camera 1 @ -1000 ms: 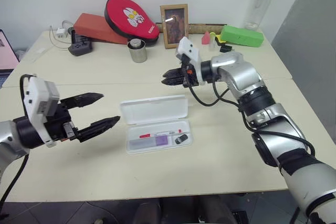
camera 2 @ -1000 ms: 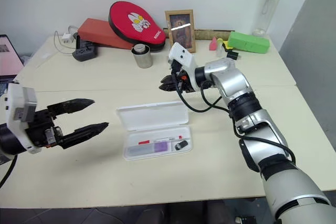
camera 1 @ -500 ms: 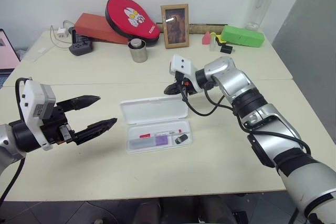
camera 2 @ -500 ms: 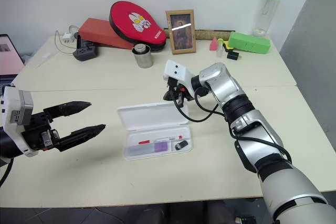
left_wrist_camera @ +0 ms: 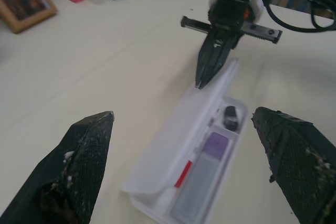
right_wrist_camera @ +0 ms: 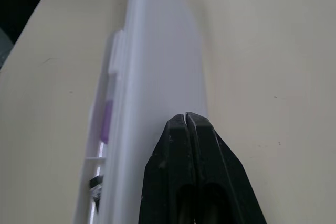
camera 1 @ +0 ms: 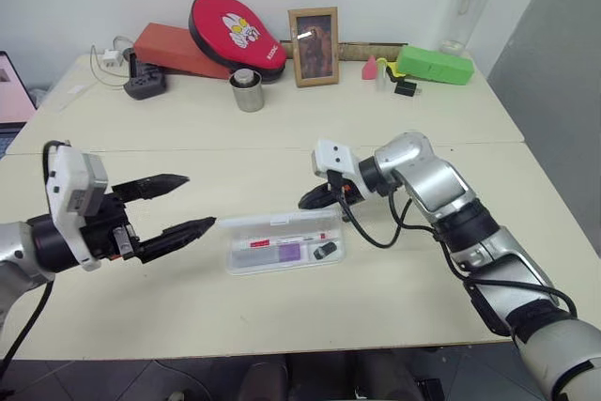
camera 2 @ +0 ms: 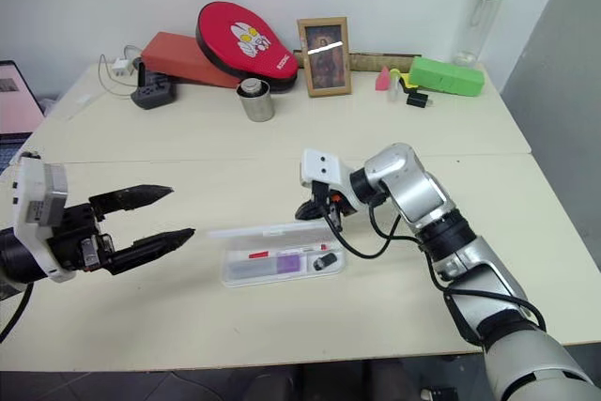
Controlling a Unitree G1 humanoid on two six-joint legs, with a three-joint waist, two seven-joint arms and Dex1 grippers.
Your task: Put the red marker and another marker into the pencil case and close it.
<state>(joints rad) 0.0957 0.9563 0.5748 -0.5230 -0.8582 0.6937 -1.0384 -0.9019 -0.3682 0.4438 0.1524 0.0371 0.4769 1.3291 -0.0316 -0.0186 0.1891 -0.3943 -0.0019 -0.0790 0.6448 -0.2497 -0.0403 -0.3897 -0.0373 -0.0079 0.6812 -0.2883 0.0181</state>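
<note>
Noted on the tabletop (camera 1: pixel 394 274): pencil case (camera 1: pixel 285 241), flat white plastic box with rounded corners, lid tilted about halfway down over the tray. Inside the tray: red marker (camera 1: pixel 282 239), slim white barrel with red ends, lying lengthwise; another marker (camera 1: pixel 274 254), stubby translucent purple, just beside it on the near side; a small dark grey cap piece (camera 1: pixel 325 251) at the tray's right end.

Right gripper (camera 1: pixel 311 200): fingers (right_wrist_camera: pixel 186 166) clenched together, holding nothing, tips set against the back of the lid at its right part, case lying just below and ahead of them.

Left gripper (camera 1: pixel 180 204): fingers (left_wrist_camera: pixel 86 153) released, spread wide, empty, pointing toward the case's left end, case ahead of the tips and apart from them.
</note>
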